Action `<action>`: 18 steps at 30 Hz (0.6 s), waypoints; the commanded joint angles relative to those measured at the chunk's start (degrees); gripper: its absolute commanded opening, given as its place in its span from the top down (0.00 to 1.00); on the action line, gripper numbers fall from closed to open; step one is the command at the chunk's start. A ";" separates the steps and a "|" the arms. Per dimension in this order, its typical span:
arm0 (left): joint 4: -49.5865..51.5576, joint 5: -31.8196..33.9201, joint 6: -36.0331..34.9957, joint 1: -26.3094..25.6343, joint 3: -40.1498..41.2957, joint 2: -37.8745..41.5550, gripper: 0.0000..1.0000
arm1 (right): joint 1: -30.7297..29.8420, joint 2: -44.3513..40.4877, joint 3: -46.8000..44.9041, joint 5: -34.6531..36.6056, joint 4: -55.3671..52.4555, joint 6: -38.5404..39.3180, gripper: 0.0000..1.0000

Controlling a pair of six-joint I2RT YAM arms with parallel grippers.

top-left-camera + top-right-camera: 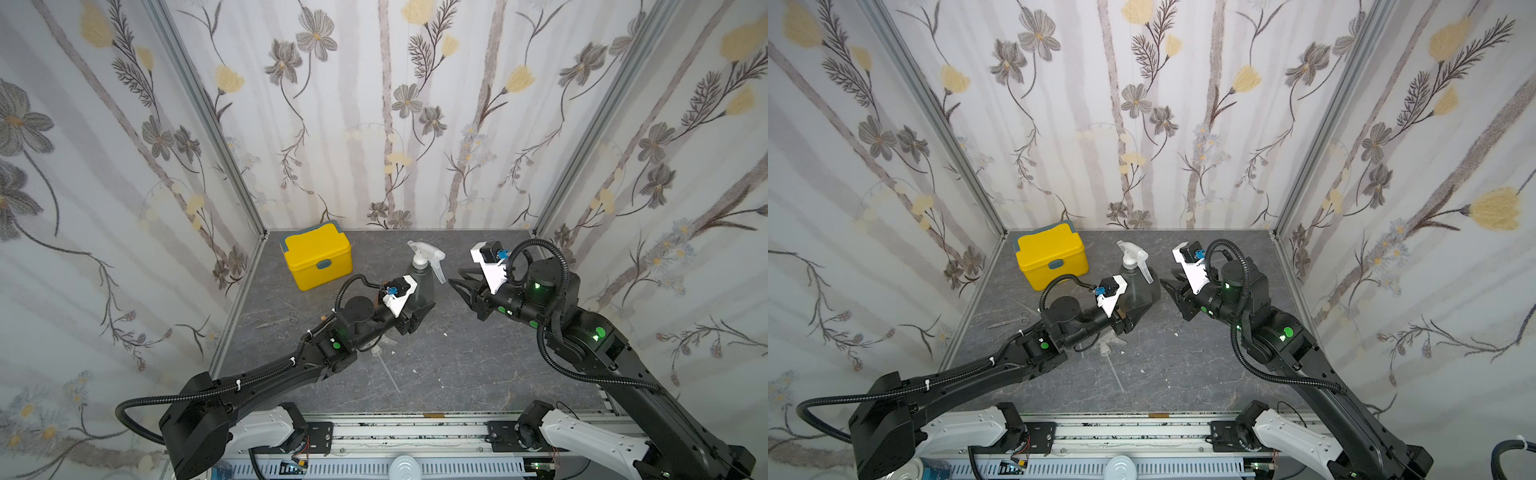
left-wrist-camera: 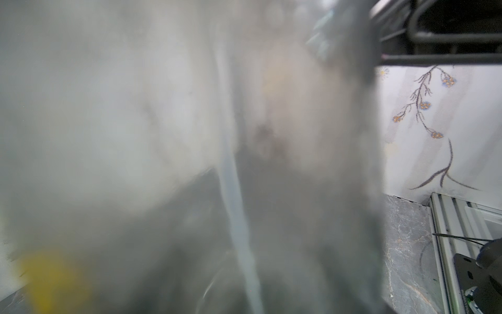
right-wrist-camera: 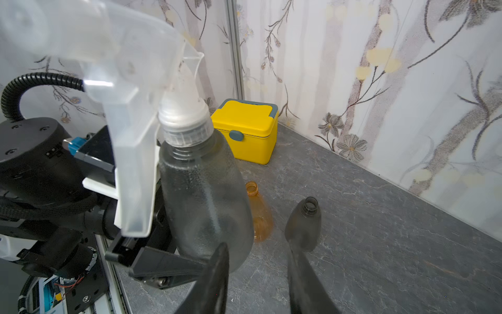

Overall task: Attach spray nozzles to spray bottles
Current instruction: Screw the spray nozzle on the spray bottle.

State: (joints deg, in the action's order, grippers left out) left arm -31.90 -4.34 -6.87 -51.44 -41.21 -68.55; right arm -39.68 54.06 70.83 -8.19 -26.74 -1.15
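A smoky grey spray bottle [image 1: 423, 286] is held upright above mid-table, and a clear spray nozzle [image 1: 424, 253] sits on its neck. My left gripper [image 1: 422, 311] is shut on the bottle's lower body. The left wrist view is filled by this blurred bottle [image 2: 163, 136], with the dip tube [image 2: 236, 217] inside it; the jaws are hidden there. My right gripper [image 1: 457, 283] hangs just right of the bottle, open and empty [image 3: 258, 261]. An amber bottle [image 3: 260, 217] and a second grey bottle [image 3: 304, 223] rest uncapped on the table. Another clear nozzle [image 1: 380, 350] lies under my left arm.
A yellow lidded box [image 1: 318, 257] stands at the back left by the corner. Small scissors [image 1: 282, 318] lie left of my left wrist. Floral walls close in three sides, and a metal rail [image 1: 415, 428] runs along the front edge.
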 commanded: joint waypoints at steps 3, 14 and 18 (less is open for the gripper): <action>-1.85 4.56 0.29 -0.06 -1.30 -1.14 0.28 | -0.14 1.68 4.31 -7.03 6.12 -4.45 0.43; -1.54 7.99 0.46 0.01 -1.61 -1.84 0.28 | -2.01 11.83 9.86 -5.94 14.79 -7.08 0.34; -1.48 8.73 0.14 -0.02 -1.77 -1.93 0.28 | -4.74 15.43 11.49 -3.11 15.82 -6.95 0.42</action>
State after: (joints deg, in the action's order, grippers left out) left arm -31.70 2.98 -6.44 -51.51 -42.37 -70.43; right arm -42.85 67.90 80.82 -13.89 -14.55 -7.75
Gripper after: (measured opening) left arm 0.723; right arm 0.593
